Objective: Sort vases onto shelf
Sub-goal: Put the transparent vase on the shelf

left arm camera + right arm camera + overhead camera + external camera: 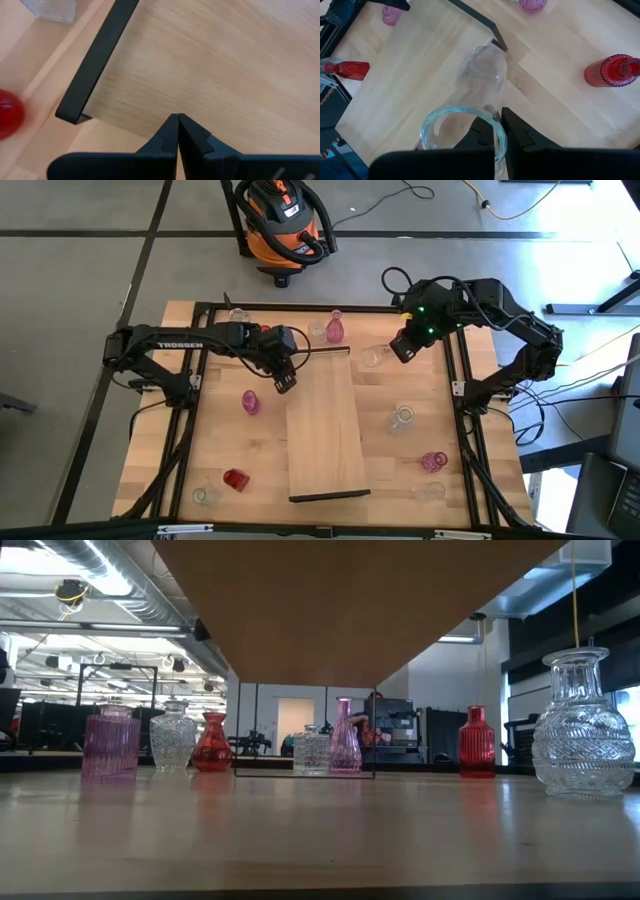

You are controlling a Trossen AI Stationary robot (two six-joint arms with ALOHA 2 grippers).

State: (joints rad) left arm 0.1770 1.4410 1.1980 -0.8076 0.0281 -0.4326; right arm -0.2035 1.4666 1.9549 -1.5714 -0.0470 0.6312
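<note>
Near bench [215,442] edge: red vase [235,479] & clear vase [206,496] left of shelf [322,425]; pink ribbed vase [433,461] to its right. Shelf lies lengthwise mid-bench. Left gripper [283,383] w/ fingers fully together, holding nothing, at shelf's far left edge. Right gripper [399,347] pinched onto rim of clear glass vase [374,357], carried just off shelf's far right corner. Pink bottle vase [335,327] stands at far edge.

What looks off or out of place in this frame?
The right hand grips a clear vase by its rim, carried tipped on its side above the shelf corner rather than upright. No vase stands on the shelf.
</note>
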